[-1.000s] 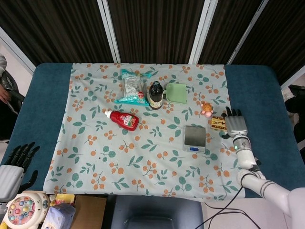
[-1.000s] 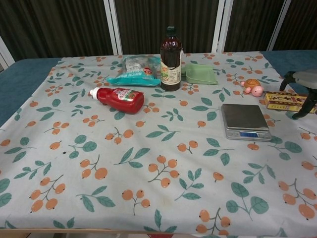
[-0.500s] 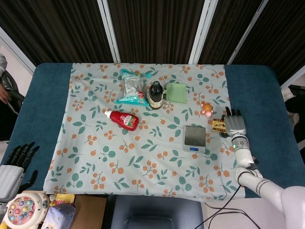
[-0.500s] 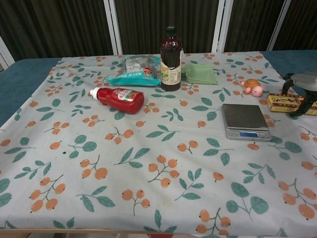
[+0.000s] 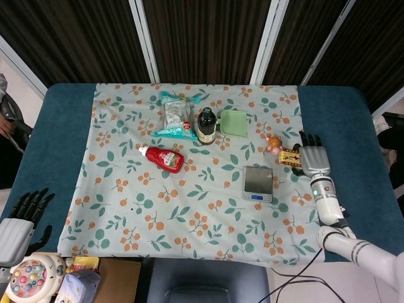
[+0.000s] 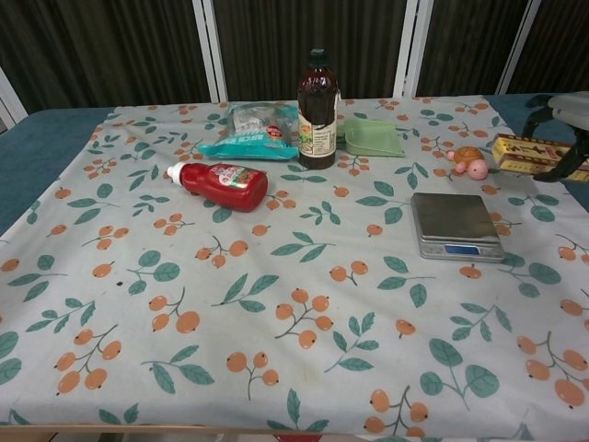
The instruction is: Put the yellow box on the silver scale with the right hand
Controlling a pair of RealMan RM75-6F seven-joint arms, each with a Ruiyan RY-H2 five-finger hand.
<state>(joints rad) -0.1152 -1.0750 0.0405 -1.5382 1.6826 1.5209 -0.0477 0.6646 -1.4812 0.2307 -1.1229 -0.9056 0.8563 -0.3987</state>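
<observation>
Yellow box [image 6: 532, 153] in right hand's [image 5: 315, 159] grip, long axis sideways toward turtle toy [image 6: 470, 161], above cloth.

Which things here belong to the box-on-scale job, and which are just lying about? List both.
Job: yellow box, held by the right robot hand; silver scale.

Lying about: ketchup bottle, brown bottle, snack packet, green scoop, turtle toy.
</observation>
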